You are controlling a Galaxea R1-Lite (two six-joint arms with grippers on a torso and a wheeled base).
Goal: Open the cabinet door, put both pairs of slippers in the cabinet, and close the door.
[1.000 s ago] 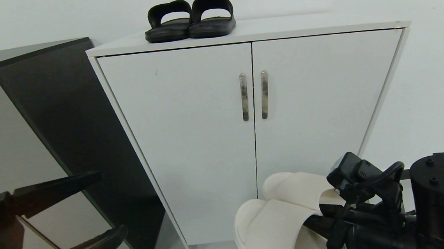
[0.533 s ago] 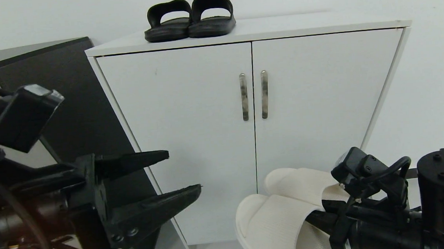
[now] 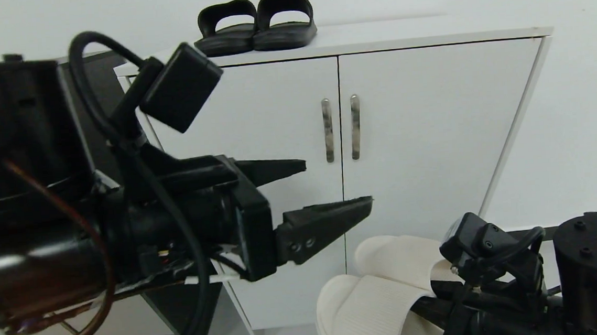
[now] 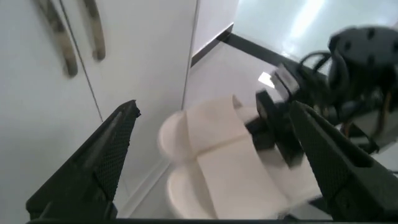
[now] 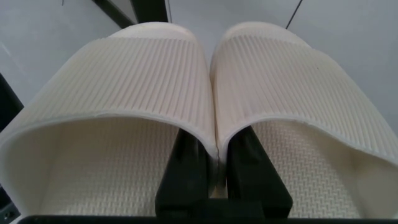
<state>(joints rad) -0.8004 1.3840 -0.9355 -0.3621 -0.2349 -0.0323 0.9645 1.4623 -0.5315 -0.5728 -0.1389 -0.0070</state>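
Step in hand: opening the door. Nothing is stowed yet.

Cabinet (image 3: 432, 126): white, against the wall, both doors shut. The two handles, left (image 3: 328, 130) and right (image 3: 355, 127), stand upright just beside each other at the centre seam.

Black pair (image 3: 255, 24): side by side on the cabinet top, toward its left end, heels facing me.

White pair (image 3: 375, 288): off the floor, low in front of the right door, carried by the right arm.

Right gripper (image 5: 214, 177): clamped. One finger sits inside each slipper, and the two inner strap walls are pinched together between them. The grip looks firm and both slippers hang level.

Left gripper (image 3: 337, 182): spread wide and holding nothing. In the head view it sits in front of the left door, just below the handles. I cannot tell how far it stands off the door face. The wrist view shows the handles off to one side of the gap between the fingers (image 4: 118, 143), not in it.

Next move, my judgement: raise and line up the left gripper so one handle lies between the fingers, then close and pull along the hinge arc. The handles are close together, so there is a risk of catching both or slipping off. The white pair hangs in front of the right door, so it may need to back away if that door swings out.
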